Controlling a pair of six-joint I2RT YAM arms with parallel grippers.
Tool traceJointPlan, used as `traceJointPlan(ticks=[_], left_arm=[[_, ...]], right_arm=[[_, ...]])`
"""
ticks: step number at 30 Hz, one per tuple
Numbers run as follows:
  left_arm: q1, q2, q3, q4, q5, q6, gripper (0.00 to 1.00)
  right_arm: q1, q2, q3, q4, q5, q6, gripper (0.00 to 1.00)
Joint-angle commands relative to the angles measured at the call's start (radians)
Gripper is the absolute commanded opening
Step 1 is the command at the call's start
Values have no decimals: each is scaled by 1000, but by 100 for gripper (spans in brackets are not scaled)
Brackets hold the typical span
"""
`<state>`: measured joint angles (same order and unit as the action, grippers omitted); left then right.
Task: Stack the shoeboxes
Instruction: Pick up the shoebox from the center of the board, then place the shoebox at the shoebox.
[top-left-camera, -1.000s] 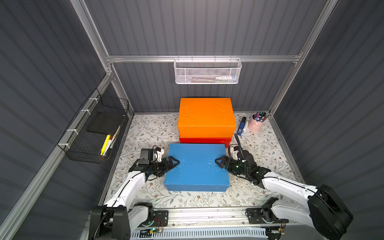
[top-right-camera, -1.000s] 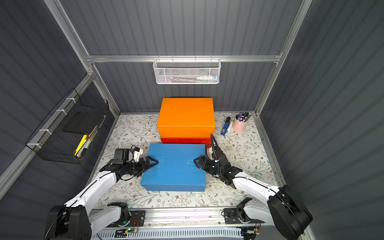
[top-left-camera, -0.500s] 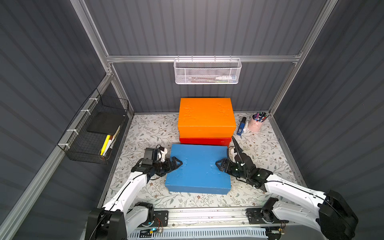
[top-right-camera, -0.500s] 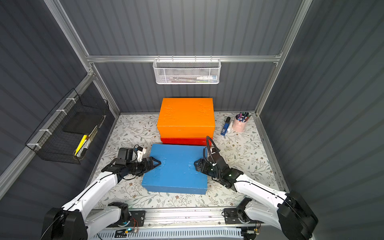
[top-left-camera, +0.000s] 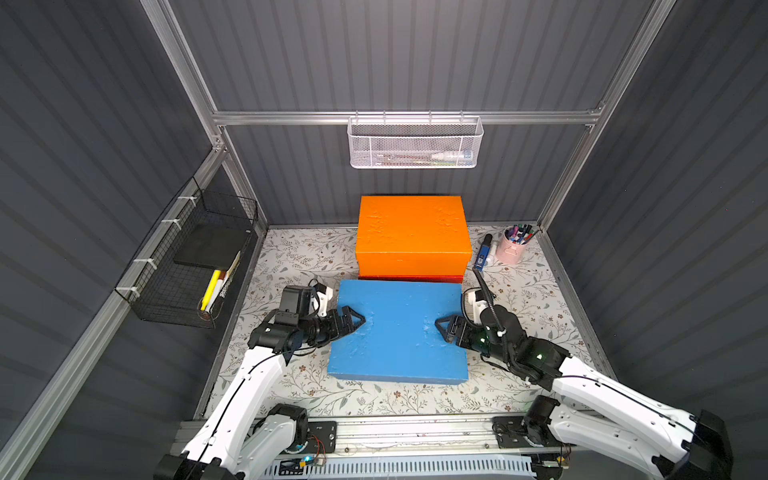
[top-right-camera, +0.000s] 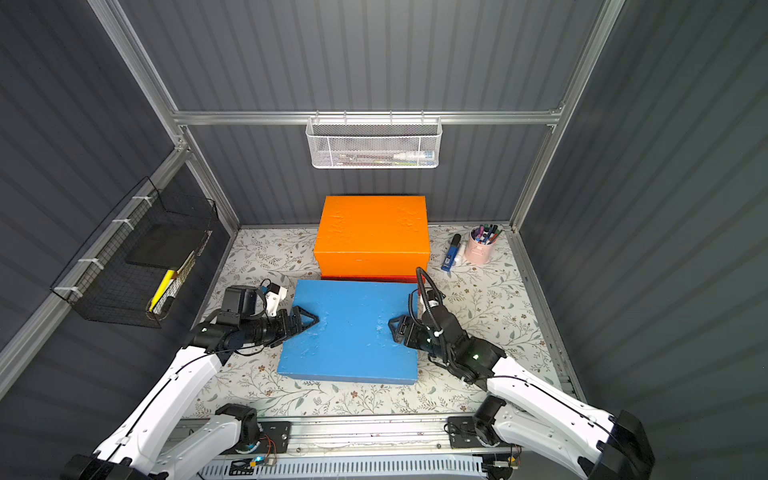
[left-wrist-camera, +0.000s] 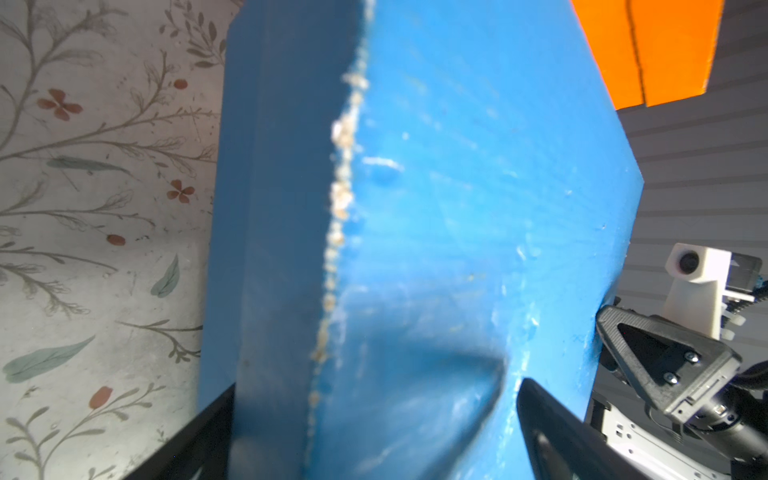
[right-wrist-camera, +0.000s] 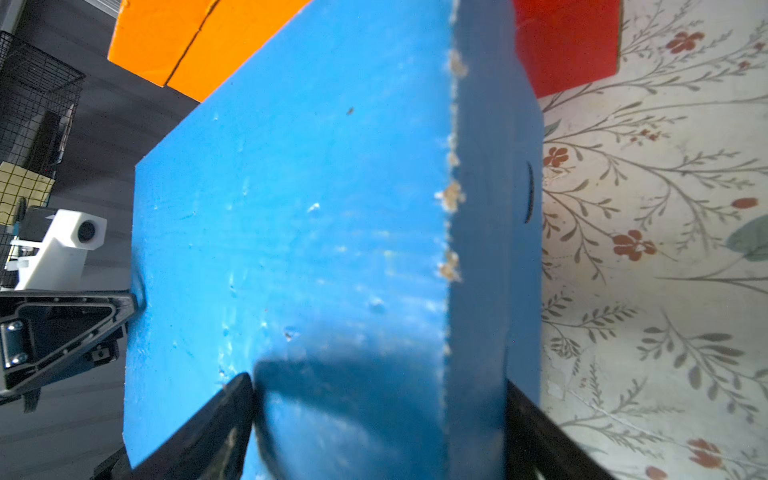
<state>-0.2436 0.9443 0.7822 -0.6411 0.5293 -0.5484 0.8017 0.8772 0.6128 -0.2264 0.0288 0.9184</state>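
The blue shoebox (top-left-camera: 397, 330) sits at the frame's lower centre, in front of the orange shoebox (top-left-camera: 411, 232), which rests on the red shoebox (top-left-camera: 411, 277). The left gripper (top-left-camera: 351, 322) clamps its left end and the right gripper (top-left-camera: 446, 328) its right end, each with one finger over the lid.

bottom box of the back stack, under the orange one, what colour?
Red: the red cardboard shoebox under the orange cardboard shoebox; clearest in the right wrist view.

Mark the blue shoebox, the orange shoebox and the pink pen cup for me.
blue shoebox (top-left-camera: 399, 328), top view, lid centre
orange shoebox (top-left-camera: 411, 226), top view, lid centre
pink pen cup (top-right-camera: 478, 252), top view, side wall
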Motion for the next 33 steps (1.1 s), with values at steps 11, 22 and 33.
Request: traceJointPlan(ticks=[11,22,33], left_arm=[[-40,11,334,-147,140,-21,99],[-40,188,640,-186,138,-51,99],[-40,385,846,-155,153,-116,99]], right_arm=[[106,-23,285,-55,-76,-81,85],[110,103,532,-51,-50,-155,85],[59,293,765,-70,-65,-211,85]])
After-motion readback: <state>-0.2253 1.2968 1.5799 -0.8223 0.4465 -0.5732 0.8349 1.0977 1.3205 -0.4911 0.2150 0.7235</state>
